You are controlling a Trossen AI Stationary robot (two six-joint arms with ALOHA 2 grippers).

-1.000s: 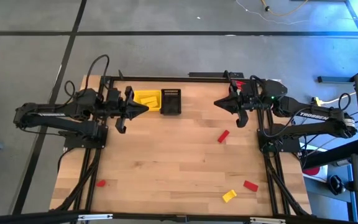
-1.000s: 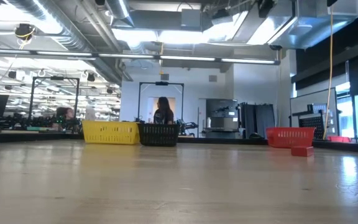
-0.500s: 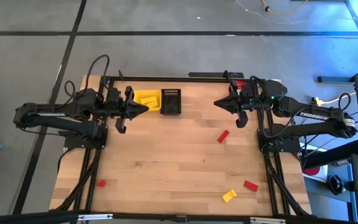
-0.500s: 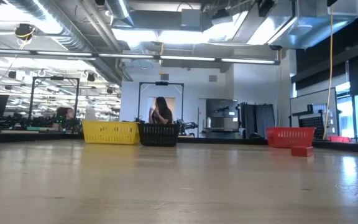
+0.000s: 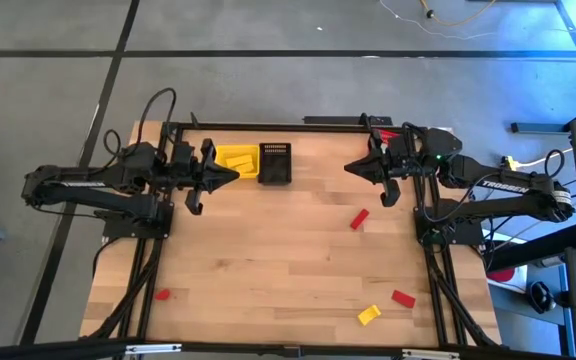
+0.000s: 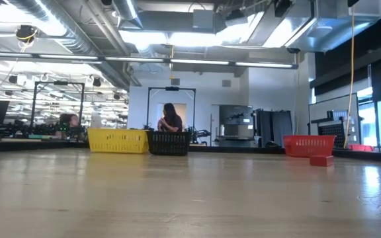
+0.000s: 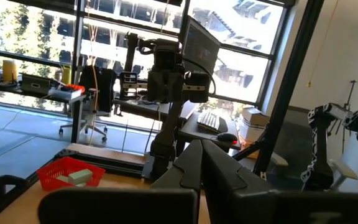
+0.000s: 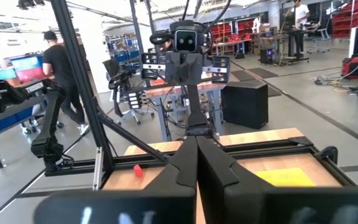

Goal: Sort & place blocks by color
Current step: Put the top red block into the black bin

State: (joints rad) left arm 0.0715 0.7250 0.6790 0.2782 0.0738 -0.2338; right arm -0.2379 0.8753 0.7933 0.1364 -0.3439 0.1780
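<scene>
Left gripper (image 5: 234, 173) fingers pressed together, empty, tip over the yellow basket (image 5: 236, 160) with the black basket (image 5: 275, 164) just beyond; right gripper (image 5: 351, 166) fingers likewise together, empty, raised above the worktop (image 5: 268, 250). Nearest block, red (image 5: 359, 219), lies just below the right fingers. Well apart, at the near edge: yellow block (image 5: 369, 315), red block (image 5: 403, 298), small red block (image 5: 162, 295).

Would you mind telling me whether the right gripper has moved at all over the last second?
No. In the high view the right gripper sits at the same spot, shut, just as far from the black basket and the red block below it.
</scene>
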